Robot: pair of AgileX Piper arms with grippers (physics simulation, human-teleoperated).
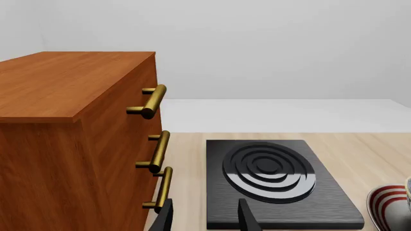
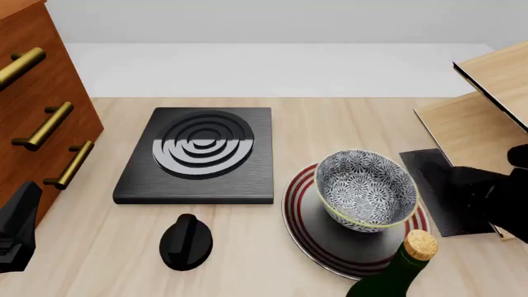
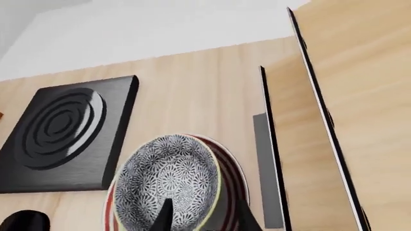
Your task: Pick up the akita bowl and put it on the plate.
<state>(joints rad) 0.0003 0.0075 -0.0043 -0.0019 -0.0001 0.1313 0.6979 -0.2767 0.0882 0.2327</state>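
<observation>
Bowl: the deep round akita bowl with dark floral pattern and pale yellowish rim (image 2: 366, 189) sits on the large white plate with red rings (image 2: 303, 219), toward its 1 o'clock side.
Handling: probably rigid, glazed, slippery, breakable; pinch the rim wall.
Right gripper (image 3: 204, 217): fingers apart, straddling the bowl's near rim; contact unclear.
Left gripper (image 1: 207, 219): open, empty, near the black square slab (image 2: 198, 154).

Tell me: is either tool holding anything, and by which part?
Nothing: left tool and right tool are open; akita bowl sits on plate.
</observation>
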